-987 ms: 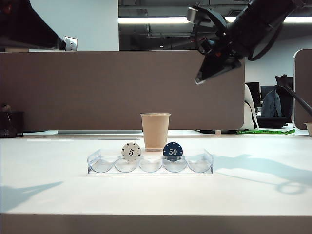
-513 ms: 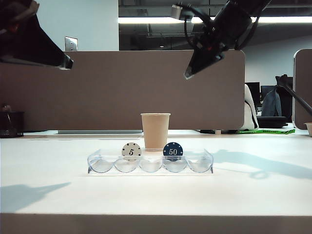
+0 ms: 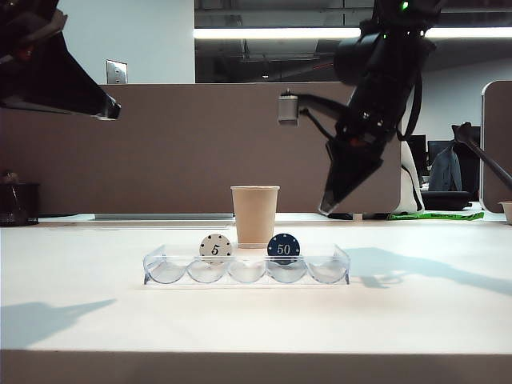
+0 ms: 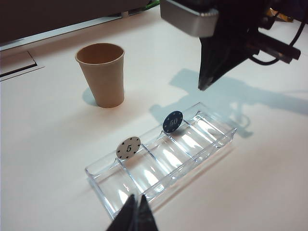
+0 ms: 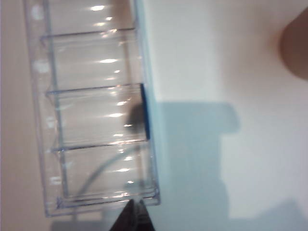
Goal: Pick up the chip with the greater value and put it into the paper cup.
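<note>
The dark blue 50 chip (image 3: 284,248) stands on edge in the fourth slot from the left of the clear chip tray (image 3: 246,272), lower centre of the exterior view, untouched; in the left wrist view it sits mid-frame (image 4: 172,121), in the right wrist view it shows only as a dark edge-on smear (image 5: 140,120) against the tray wall (image 5: 144,57); the white 5 chip (image 3: 215,248) stands two slots to its left, one empty slot between; the paper cup (image 3: 255,215) is upright just behind the tray, centre frame, empty as far as the left wrist view shows (image 4: 101,74)

Change over the last second: the right gripper (image 3: 326,210) has swung down from the upper right of the exterior view to right of centre, tip now pointing down at about cup height, above and to the right of the 50 chip, well short of contact; jaws pressed together, nothing between them; its wrist camera now looks straight down on the tray, closed tips (image 5: 134,211) at the bottom edge near the tray's end slot; so the approach looks under way but the jaws must part before any pick

The left gripper (image 3: 108,106) hangs at upper left, has crept in only slightly, far from tray; its tips (image 4: 134,216) meet at the bottom edge of its own view, holding nothing; judged idle

Chip and cup have not moved; task not yet begun on the object itself
</note>
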Controlling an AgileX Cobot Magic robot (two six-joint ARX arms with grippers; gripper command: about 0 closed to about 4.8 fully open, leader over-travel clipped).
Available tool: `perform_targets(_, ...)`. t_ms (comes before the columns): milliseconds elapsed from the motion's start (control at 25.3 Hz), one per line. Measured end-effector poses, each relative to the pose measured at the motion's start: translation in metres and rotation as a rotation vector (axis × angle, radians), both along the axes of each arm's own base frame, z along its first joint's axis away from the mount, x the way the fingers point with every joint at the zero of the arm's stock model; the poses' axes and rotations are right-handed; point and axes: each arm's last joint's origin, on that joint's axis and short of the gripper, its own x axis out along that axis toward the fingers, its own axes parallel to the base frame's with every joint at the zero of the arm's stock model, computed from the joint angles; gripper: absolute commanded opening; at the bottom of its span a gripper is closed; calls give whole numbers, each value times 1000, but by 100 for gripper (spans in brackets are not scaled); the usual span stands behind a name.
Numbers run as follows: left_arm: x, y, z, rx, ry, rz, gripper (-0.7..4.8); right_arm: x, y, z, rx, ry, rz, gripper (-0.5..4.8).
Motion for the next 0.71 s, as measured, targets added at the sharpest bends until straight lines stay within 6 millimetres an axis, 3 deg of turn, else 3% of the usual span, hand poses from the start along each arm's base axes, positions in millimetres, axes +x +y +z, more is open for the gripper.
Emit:
perform_targets(79,0,0,0,0,0,0,-5,0,0,-1,2,11,3,18)
perform_targets(158,0,0,0,0,0,0,-5,0,1,-1,21,10,11,109)
perform_targets(197,0,0,0,0,0,0,-5,0,3,0,35,0,18,122)
perform_targets(395,0,0,0,0,0,0,-5,1,6,2,105,4,42,124)
perform_targets(553,0,0,0,0,0,0,-5,1,7,2,128,15,51,181)
perform_targets(710,0,0,0,0,0,0,-5,-4,7,1,114,60,54,186)
